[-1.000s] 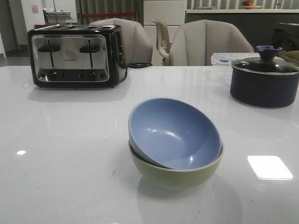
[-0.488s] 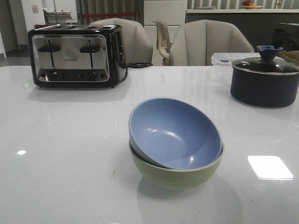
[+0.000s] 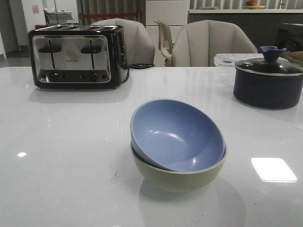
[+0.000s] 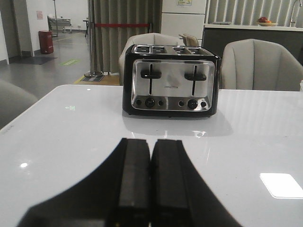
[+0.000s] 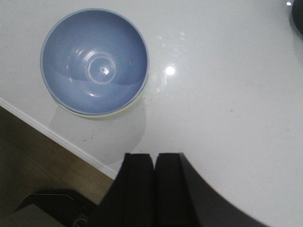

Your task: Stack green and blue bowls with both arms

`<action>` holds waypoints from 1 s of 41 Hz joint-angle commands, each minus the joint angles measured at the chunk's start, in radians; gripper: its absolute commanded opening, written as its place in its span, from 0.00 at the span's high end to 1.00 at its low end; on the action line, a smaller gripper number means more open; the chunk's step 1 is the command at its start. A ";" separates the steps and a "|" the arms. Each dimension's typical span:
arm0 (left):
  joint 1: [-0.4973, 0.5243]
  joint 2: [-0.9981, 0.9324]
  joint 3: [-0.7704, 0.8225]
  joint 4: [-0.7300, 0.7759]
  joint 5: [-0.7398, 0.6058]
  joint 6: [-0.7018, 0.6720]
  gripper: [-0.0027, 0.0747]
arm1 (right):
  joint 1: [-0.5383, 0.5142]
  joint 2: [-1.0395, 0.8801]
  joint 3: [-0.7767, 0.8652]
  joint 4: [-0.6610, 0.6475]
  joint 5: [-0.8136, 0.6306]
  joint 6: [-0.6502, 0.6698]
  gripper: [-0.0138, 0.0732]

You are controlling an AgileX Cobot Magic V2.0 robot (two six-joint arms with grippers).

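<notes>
The dusty blue bowl (image 3: 176, 136) sits tilted inside the pale green bowl (image 3: 177, 177) at the middle of the white table. In the right wrist view the blue bowl (image 5: 93, 60) shows from above, with a thin sliver of the green bowl's rim (image 5: 127, 106) under it. My right gripper (image 5: 154, 156) is shut and empty, above the table and apart from the bowls. My left gripper (image 4: 150, 142) is shut and empty, well above the table and facing the toaster. Neither arm shows in the front view.
A black-and-chrome toaster (image 3: 75, 56) stands at the back left, also in the left wrist view (image 4: 170, 80). A dark navy lidded pot (image 3: 267, 78) stands at the back right. Chairs (image 3: 210, 42) stand behind the table. The table's near edge (image 5: 57, 137) shows in the right wrist view.
</notes>
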State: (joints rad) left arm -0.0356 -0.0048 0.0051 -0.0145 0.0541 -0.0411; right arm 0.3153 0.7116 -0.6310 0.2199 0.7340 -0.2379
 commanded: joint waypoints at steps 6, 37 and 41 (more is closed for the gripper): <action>-0.007 -0.020 0.019 -0.001 -0.089 -0.003 0.84 | -0.008 -0.030 -0.014 0.009 -0.064 -0.002 0.79; -0.007 -0.020 0.019 -0.001 -0.087 -0.003 0.84 | -0.341 -0.742 0.657 -0.074 -0.714 -0.003 0.79; -0.007 -0.020 0.019 -0.001 -0.087 -0.003 0.84 | -0.341 -0.742 0.658 -0.074 -0.740 -0.003 0.79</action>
State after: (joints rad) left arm -0.0356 -0.0048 0.0051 -0.0145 0.0540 -0.0411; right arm -0.0226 -0.0102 0.0275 0.1488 0.1155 -0.2379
